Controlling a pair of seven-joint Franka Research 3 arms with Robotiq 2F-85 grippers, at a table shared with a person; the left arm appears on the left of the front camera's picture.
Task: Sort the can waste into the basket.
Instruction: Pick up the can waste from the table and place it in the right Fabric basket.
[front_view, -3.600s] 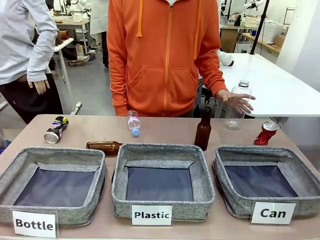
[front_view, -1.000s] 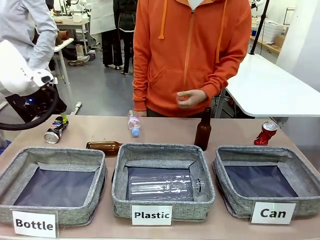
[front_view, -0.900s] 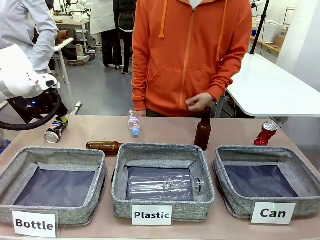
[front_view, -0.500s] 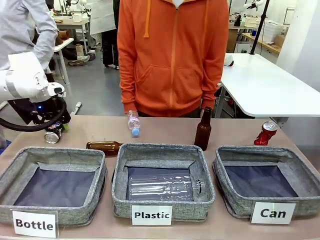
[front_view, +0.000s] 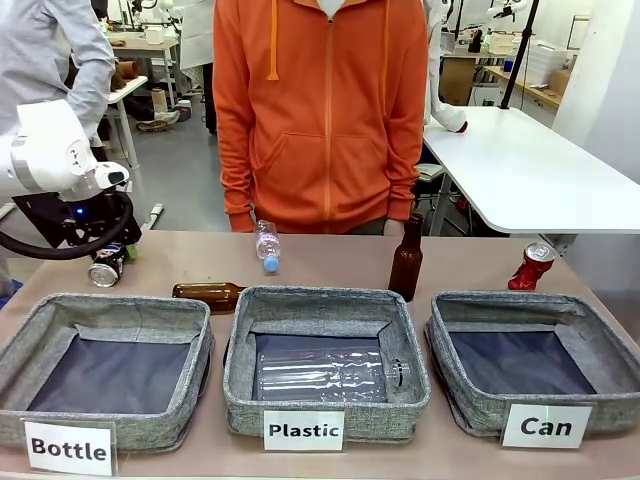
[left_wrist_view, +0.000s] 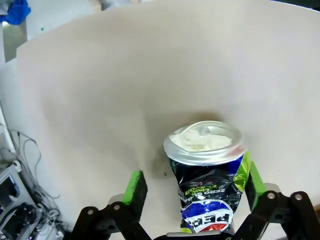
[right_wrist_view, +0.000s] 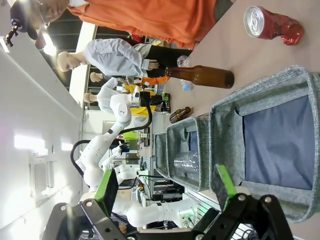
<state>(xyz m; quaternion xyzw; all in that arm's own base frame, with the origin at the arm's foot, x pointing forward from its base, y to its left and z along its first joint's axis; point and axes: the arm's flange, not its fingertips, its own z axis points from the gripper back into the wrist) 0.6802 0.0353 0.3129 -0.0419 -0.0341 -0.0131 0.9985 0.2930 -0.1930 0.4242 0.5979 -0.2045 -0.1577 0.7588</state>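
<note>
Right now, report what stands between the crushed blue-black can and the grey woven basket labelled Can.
Straight across the table toward the grey woven Can basket, the crushed blue-black can would likely meet the lying brown glass bottle, then the grey Plastic basket; the upright brown bottle stands close by. Overhead, nothing visible blocks it.

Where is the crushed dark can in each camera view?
Front view: dark can far left on the table, under the left gripper.
Left wrist view: bottom centre, between the jaws.
Right wrist view: left of middle, likely the dark speck at that gripper; too small to be sure.
Shared landmark: the left gripper.
</note>
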